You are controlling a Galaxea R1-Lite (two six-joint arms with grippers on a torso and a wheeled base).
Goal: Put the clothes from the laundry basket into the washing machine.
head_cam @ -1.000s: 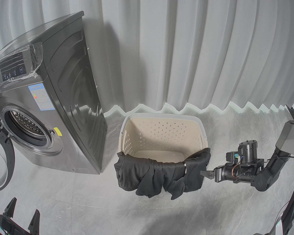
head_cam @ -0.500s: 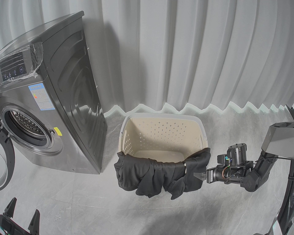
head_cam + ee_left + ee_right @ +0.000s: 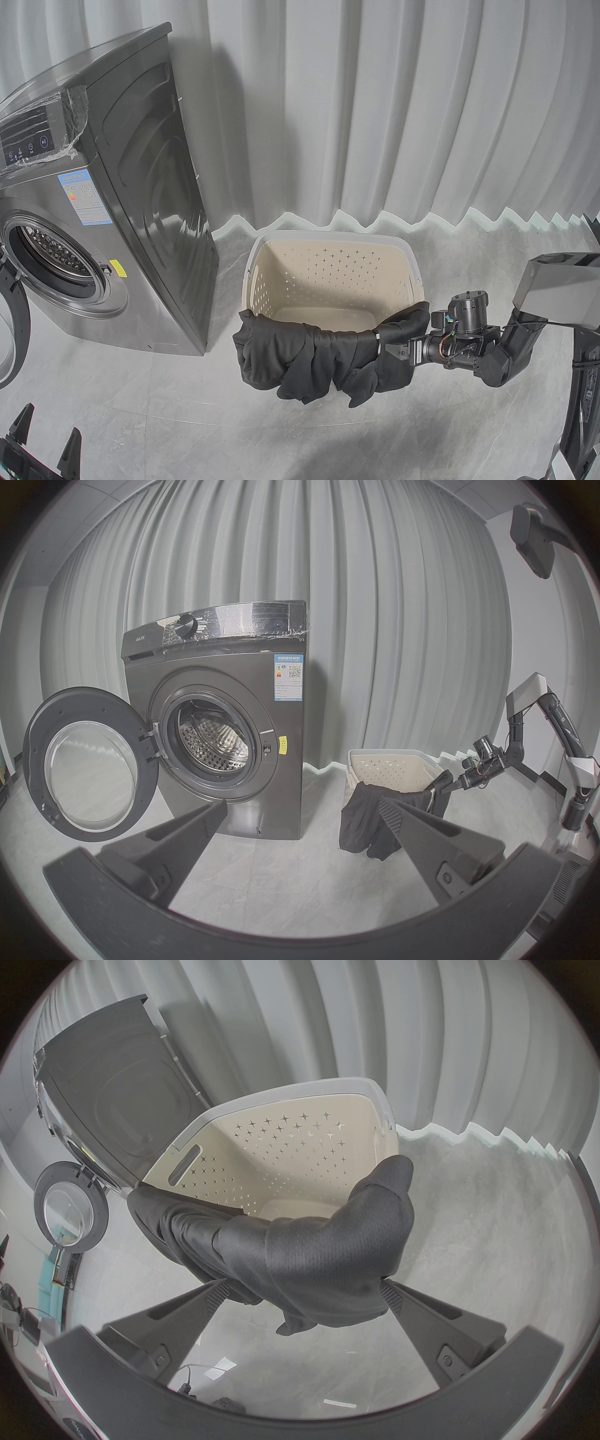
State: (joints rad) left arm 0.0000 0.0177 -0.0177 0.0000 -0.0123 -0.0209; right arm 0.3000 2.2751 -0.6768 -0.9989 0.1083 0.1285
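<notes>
A black garment (image 3: pixel 312 362) hangs draped over the front rim of the cream laundry basket (image 3: pixel 331 236), which stands on the floor right of the grey washing machine (image 3: pixel 125 187). The machine's round door (image 3: pixel 12 325) is swung open and the drum (image 3: pixel 56 256) shows. My right gripper (image 3: pixel 392 352) is open at the garment's right end; in the right wrist view the garment (image 3: pixel 312 1254) lies between the tips of my right gripper (image 3: pixel 300 1291). My left gripper (image 3: pixel 44 437) stands open low at the near left, holding nothing, and faces the washing machine (image 3: pixel 219 730) in the left wrist view.
White curtains (image 3: pixel 387 112) hang behind the basket and machine. The basket's inside looks bare apart from the draped garment. Open grey floor (image 3: pixel 187 412) lies between the basket, the machine and me.
My right arm has moved left toward the basket; its open fingertips now reach the garment's right end. The garment, basket and left gripper have not moved.
</notes>
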